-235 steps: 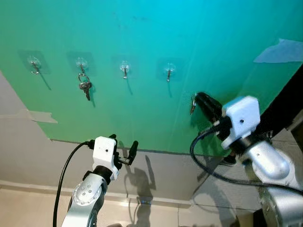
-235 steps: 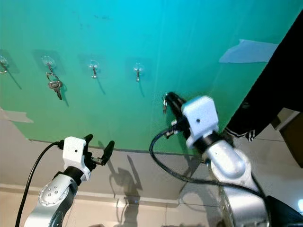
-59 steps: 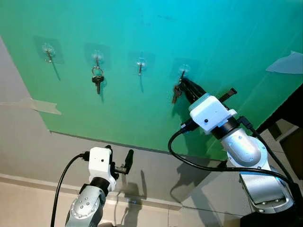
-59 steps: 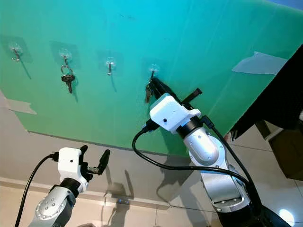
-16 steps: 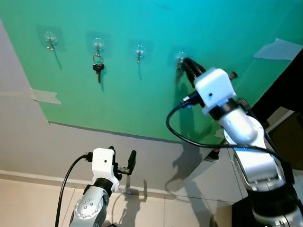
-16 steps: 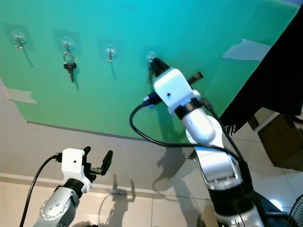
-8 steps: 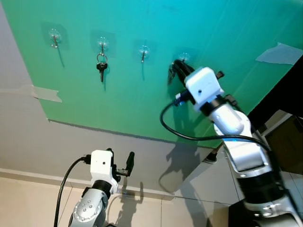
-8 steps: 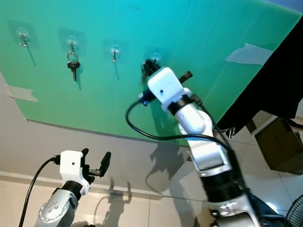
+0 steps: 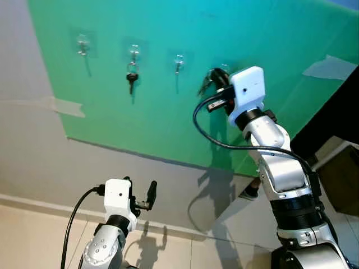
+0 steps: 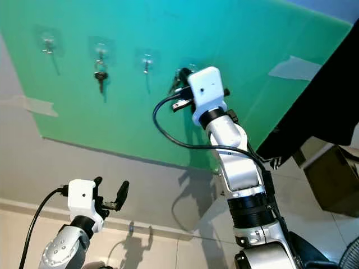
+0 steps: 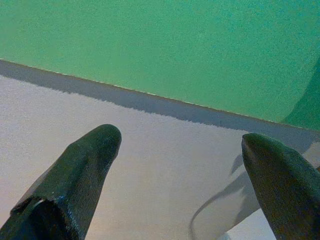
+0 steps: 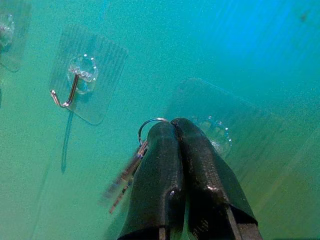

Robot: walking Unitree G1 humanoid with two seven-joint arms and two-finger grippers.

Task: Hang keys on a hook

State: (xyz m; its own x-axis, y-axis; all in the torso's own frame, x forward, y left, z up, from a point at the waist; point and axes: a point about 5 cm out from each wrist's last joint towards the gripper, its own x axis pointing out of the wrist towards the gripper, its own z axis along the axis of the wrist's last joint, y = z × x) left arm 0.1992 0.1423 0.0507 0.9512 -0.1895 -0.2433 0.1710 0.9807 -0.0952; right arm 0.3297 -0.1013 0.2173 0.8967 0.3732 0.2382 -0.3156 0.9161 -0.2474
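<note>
The right pincer [image 12: 172, 125] is up at the green wall [image 9: 168, 123]. Its two fingers are pressed tight together on the ring of the keys [image 12: 131, 172], which dangle, blurred, just below. The ring sits right beside the clear pad of a hook [image 12: 216, 136]; the hook's metal part is hidden behind the fingers. Another hook [image 12: 70, 92] next to it is bare. Farther along, other keys [image 9: 132, 77] hang on a hook. The left pincer [image 11: 180, 150] waits low down, wide open, holding nothing.
</note>
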